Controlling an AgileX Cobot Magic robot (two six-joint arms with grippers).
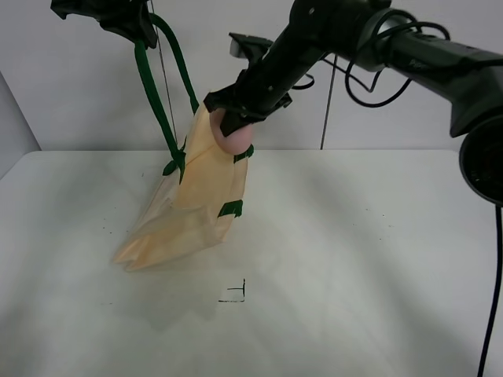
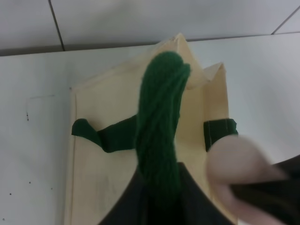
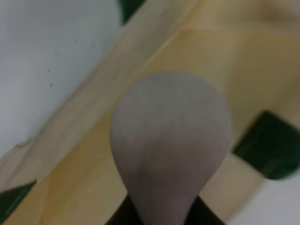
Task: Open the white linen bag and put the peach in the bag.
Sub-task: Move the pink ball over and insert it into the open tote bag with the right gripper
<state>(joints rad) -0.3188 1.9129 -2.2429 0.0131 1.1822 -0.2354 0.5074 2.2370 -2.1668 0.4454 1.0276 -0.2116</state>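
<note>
The white linen bag (image 1: 192,204) hangs by its dark green strap handles (image 1: 157,94), its bottom resting on the table. My left gripper (image 1: 126,20) is shut on the handles high at the upper left; the strap (image 2: 159,122) runs up into it in the left wrist view, with the bag (image 2: 108,168) below. My right gripper (image 1: 232,118) is shut on the peach (image 1: 238,135) and holds it at the bag's top edge. The peach fills the right wrist view (image 3: 171,140) over the bag's cloth (image 3: 243,70), and shows blurred in the left wrist view (image 2: 239,164).
A white table (image 1: 354,259) carries a small black corner mark (image 1: 236,294) in front of the bag. A grey wall stands behind. Black cables (image 1: 377,78) hang from the right arm.
</note>
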